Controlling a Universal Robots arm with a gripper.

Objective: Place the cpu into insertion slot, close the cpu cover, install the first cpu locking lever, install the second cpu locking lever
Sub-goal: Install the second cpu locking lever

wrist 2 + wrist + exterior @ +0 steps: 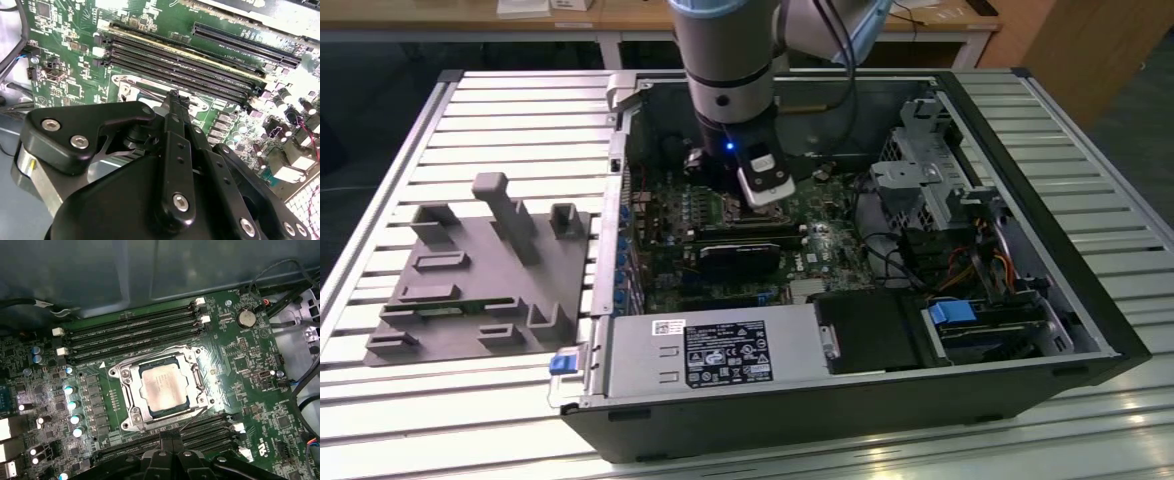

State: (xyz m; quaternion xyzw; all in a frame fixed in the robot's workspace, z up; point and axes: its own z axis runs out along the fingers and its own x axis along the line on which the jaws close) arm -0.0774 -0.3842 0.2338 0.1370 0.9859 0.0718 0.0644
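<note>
Right now your gripper [172, 441] has its fingers pressed together, empty, just beside the insertion slot [200, 385], where the cpu [163, 387] lies under the closed cpu cover [131, 390]. Memory slots [135, 327] flank it; cables [280, 275] run nearby.

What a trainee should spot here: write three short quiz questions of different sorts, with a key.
1. True or false: the cpu sits in the insertion slot.
2. In the exterior view, the grey fixture lies: A) on that view's left of the computer case; B) inside it; C) on that view's right of it.
3. What lies flat around the cpu's metal top, near the end effector?
Key: 1 true; 2 A; 3 the cpu cover.
</note>
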